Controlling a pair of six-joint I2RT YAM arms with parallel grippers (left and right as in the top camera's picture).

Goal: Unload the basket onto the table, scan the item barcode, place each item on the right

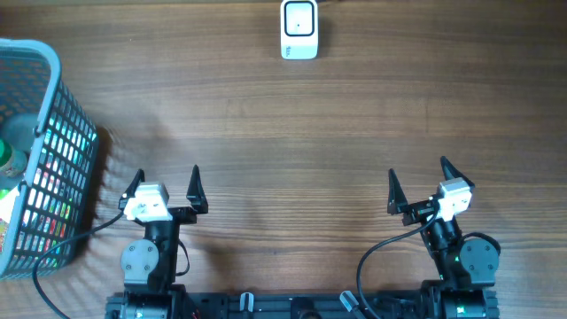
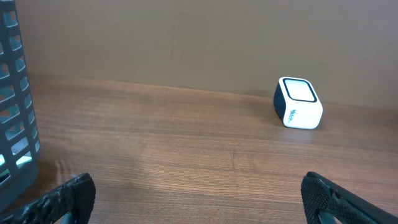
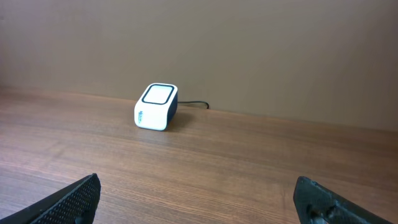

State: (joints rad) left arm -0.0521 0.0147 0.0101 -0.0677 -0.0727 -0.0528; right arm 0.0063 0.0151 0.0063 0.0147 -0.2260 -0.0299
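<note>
A wood-grain table [image 1: 292, 133] set against a plain brown wall [image 3: 249, 50] fills the scene, with two robot arms stationed along its near edge. A small white barcode scanner [image 1: 299, 29] with a dark-framed window on top sits at the far edge of the table, roughly midway between the arms, and a thin black cable [image 3: 194, 104] leads from behind it toward the wall. At the left edge of the table stands a grey-blue mesh basket [image 1: 62, 168] holding packaged goods [image 1: 9, 159], one of them green, with bright colours showing through the lattice; what kind they are, and where any barcode lies, cannot be made out. The left end effector [image 1: 166, 171] hangs just beside the basket with its black fingers [image 2: 68, 196] spread wide and nothing between them. The right end effector [image 1: 417, 167] sits well apart on the other side of the table, likewise spread wide and holding nothing. Both point toward the scanner, which stands apart from either arm and from the basket.
</note>
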